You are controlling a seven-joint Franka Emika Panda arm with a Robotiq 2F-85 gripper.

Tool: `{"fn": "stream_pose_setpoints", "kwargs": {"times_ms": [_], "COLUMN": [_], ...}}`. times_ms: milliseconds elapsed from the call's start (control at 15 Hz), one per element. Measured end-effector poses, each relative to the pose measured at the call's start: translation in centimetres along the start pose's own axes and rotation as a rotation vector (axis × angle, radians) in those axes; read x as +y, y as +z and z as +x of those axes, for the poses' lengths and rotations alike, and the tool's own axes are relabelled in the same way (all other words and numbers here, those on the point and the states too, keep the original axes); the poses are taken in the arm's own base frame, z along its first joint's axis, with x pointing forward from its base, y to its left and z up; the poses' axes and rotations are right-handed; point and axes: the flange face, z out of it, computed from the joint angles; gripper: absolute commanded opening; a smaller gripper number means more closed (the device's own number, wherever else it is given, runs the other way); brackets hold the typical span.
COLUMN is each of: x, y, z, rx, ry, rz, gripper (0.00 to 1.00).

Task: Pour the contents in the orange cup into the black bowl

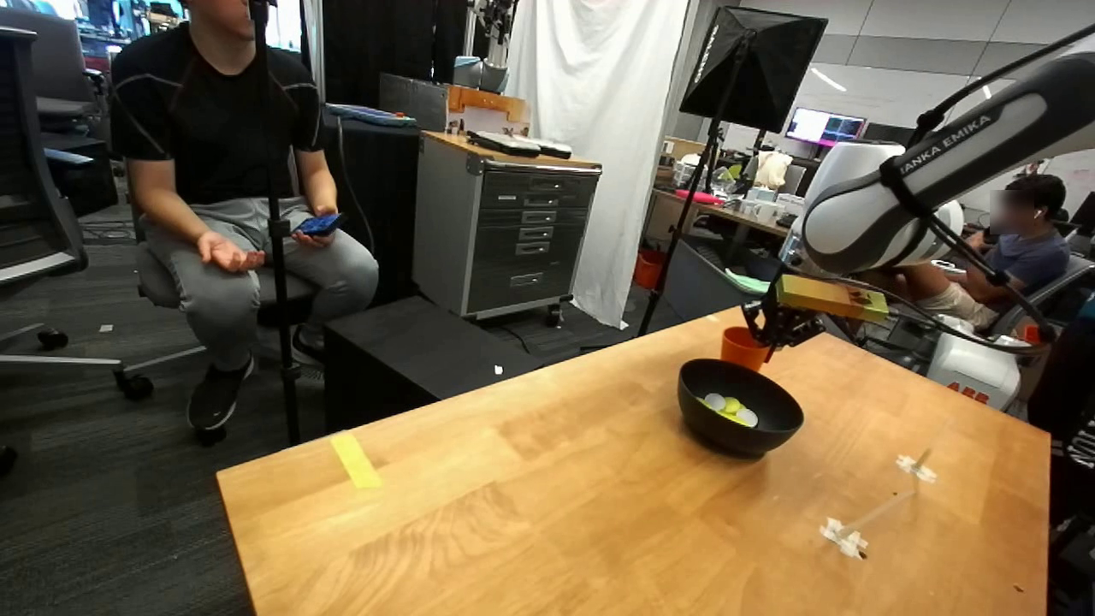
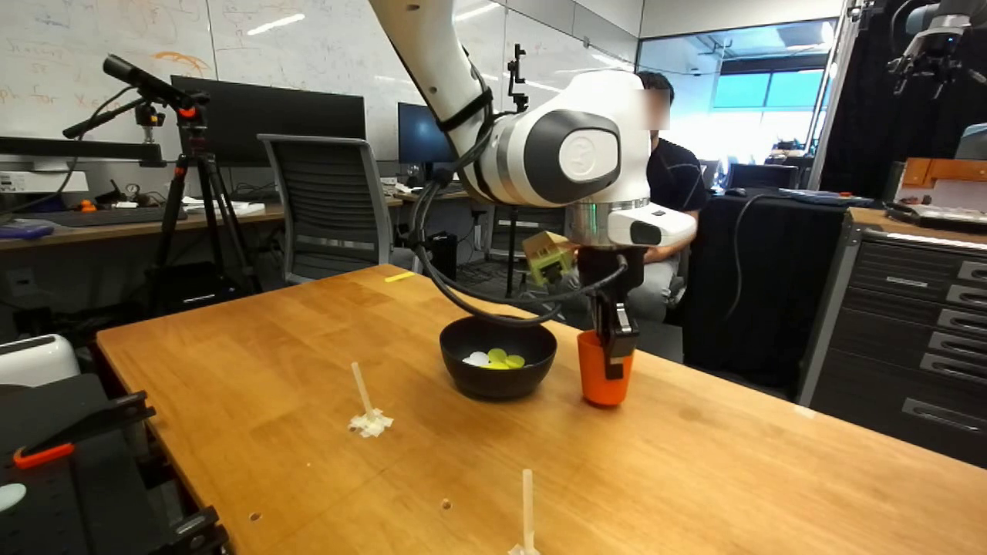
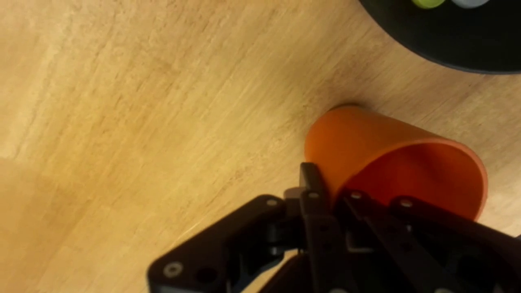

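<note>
My end effector (image 3: 331, 192) is pinched narrow on the wall of the orange cup (image 2: 594, 375), one finger (image 3: 312, 179) against the outside and the other seeming to reach inside the rim; the cup looks upright, its base apparently resting on the wooden surface (image 1: 530, 522), just beside the black bowl (image 2: 497, 384) and apart from it; the round yellow-green and white pieces (image 2: 496, 356) lie in the bowl in both exterior views, and what I can see of the cup's inside in the wrist view shows none, though my fingers hide part of it; so I judge the pour done, and the step in hand to be letting go of the cup.

To do it well I should make sure the base sits flat first, since a tilt at release would set the cup rocking; then part my fingers slowly and only a little, as the inner one could press the far wall outward and shove the cup if I spread too wide; then rise straight along the cup's axis until both tips clear the rim, and only after that swing aside; a sideways pull too soon would likely drag or topple it, perhaps against the bowl.
</note>
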Motion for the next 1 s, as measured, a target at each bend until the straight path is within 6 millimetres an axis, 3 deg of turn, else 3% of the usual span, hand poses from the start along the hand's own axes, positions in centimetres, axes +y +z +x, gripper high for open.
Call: {"fn": "stream_pose_setpoints", "kwargs": {"times_ms": [267, 400, 467, 1000], "x": [0.24, 0.32, 0.35, 0.91], "y": [0.35, 0.37, 0.37, 0.93], "z": [0.17, 0.23, 0.25, 0.5], "rx": [0.002, 0.003, 0.004, 0.021], "ry": [0.003, 0.004, 0.005, 0.013], "rz": [-0.006, -0.007, -0.007, -0.008], "gripper": [0.02, 0.21, 0.35, 0.98]}}
